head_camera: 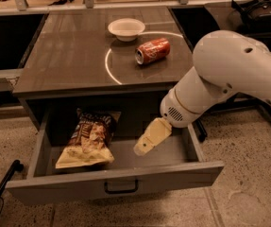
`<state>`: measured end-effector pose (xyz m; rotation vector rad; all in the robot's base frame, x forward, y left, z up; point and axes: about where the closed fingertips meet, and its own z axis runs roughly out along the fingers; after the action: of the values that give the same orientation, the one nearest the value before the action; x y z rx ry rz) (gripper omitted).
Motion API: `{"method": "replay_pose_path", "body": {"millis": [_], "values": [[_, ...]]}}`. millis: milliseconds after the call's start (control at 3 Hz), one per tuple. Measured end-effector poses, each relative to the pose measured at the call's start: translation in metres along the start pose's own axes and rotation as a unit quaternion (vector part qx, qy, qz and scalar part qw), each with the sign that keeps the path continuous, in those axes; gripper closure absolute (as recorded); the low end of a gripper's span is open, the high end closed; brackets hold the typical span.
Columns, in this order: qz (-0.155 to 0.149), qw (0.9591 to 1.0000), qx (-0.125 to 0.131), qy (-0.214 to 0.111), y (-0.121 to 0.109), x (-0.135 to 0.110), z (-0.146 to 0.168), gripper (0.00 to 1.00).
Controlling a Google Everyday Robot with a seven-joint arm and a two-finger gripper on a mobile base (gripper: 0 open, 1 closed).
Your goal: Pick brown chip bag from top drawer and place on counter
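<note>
The brown chip bag (88,139) lies in the left half of the open top drawer (121,176), dark brown at the top and pale yellow below. The drawer has a dark pull handle (121,187) on its front panel. My gripper (144,146) hangs on the white arm inside the drawer, right of the middle and well to the right of the bag, not touching it. The counter (64,60) above carries a thin white circle.
A white bowl (126,29) and a red soda can (152,50) lying on its side rest on the counter near the white circle. Dark furniture and a headset (260,11) stand at the right. A black bar (0,188) lies on the floor at the left.
</note>
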<state>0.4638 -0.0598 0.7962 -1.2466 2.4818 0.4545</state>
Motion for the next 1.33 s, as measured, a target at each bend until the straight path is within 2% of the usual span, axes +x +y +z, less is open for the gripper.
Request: {"method": "replay_pose_path", "body": {"millis": [667, 1000, 1333], "values": [[-0.004, 0.9987, -0.048, -0.017, -0.008, -0.010, 0.061, 0.00], [0.005, 0.9977, -0.057, -0.036, -0.012, -0.016, 0.090, 0.00], [0.024, 0.9960, -0.059, -0.063, -0.011, -0.034, 0.127, 0.00]]}}
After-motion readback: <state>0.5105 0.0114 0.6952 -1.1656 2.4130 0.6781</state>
